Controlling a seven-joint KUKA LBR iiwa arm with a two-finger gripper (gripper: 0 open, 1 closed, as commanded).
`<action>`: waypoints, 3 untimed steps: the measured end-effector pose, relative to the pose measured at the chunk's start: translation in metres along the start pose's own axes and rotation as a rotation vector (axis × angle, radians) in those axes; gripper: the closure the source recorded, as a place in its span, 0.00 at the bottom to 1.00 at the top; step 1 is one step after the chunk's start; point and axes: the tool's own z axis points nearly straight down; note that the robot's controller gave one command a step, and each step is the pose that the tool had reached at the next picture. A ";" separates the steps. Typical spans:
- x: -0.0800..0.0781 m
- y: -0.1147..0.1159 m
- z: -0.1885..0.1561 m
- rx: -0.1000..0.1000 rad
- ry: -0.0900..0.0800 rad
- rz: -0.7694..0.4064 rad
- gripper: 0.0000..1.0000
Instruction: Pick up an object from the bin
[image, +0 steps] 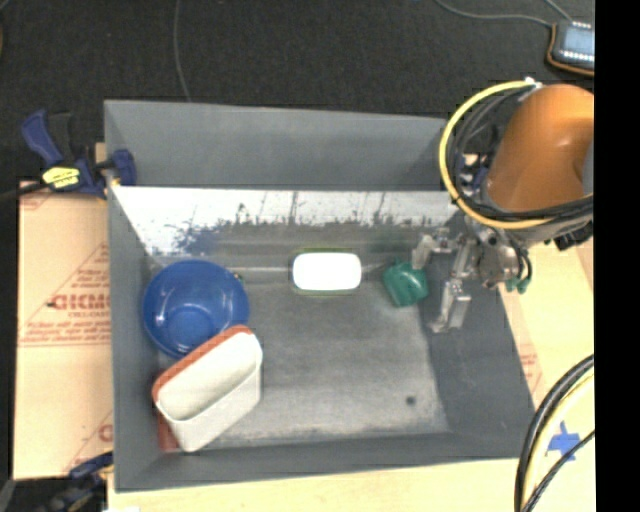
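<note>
My gripper (437, 284) hangs at the right side of the bin, close to the right wall. Its two fingers stand apart, open, with nothing between them. A small teal-green rounded thing (404, 284) lies just to the left of the fingers, near the back wall; whether it touches them I cannot tell. Further left along the back wall lies a white oblong pad with a green edge (326, 272).
A blue bowl (192, 306) sits at the left side of the bin. In front of it, in the near left corner, a white tub with an orange-red rim (210, 386) lies tilted. The arm's orange cover and cables hang over the bin's right rim.
</note>
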 end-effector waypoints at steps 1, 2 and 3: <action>-0.002 0.001 -0.005 0.001 -0.008 -0.004 0.00; -0.071 -0.054 0.140 -0.002 -0.008 0.083 0.00; -0.059 -0.046 0.121 0.002 -0.018 0.081 0.00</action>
